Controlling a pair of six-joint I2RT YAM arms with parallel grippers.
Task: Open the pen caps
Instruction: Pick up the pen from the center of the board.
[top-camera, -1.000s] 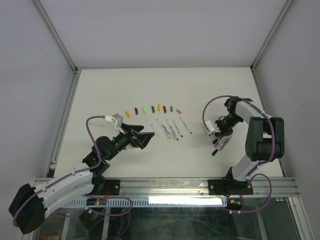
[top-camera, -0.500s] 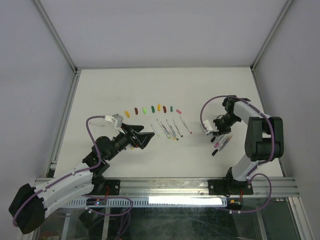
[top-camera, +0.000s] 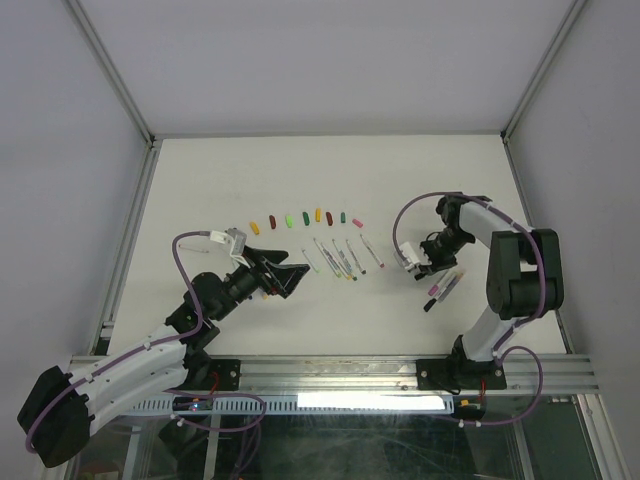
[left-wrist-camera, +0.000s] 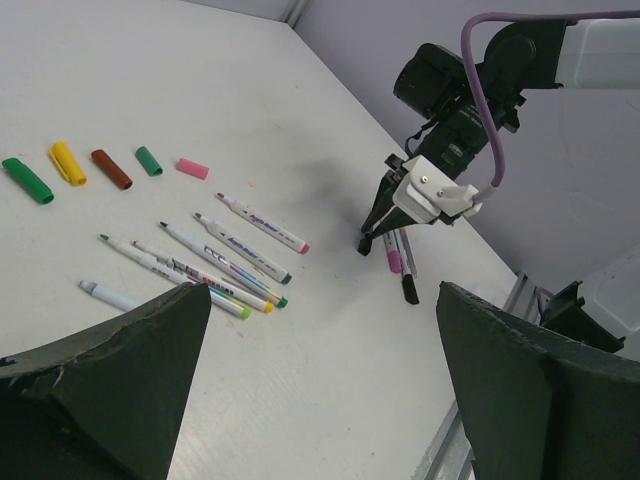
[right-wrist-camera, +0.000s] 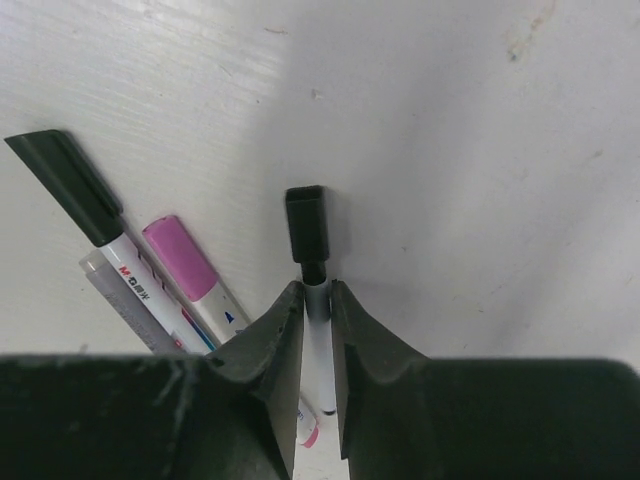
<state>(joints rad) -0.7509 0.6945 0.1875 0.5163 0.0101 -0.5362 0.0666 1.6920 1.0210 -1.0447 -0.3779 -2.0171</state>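
Note:
Removed pen caps (top-camera: 300, 218) lie in a curved row mid-table; the left wrist view shows a green cap (left-wrist-camera: 27, 180), a yellow cap (left-wrist-camera: 67, 162), a maroon cap (left-wrist-camera: 111, 169) and a pink cap (left-wrist-camera: 193, 168). Below them lie several uncapped pens (top-camera: 345, 257). My right gripper (top-camera: 420, 262) is shut on the white barrel of a black-capped pen (right-wrist-camera: 306, 225), low over the table. The cap sticks out past the fingertips. My left gripper (top-camera: 285, 278) hovers open and empty to the left of the uncapped pens.
Beside the right gripper lie more capped pens (top-camera: 442, 285), among them a pink-capped pen (right-wrist-camera: 180, 258) and a black-capped pen (right-wrist-camera: 65, 185). The metal rail of the table's near edge (top-camera: 400, 370) runs behind both arms.
The right gripper has narrowed onto the black-capped pen and shifted slightly left, away from the capped pens. The left arm has not moved.

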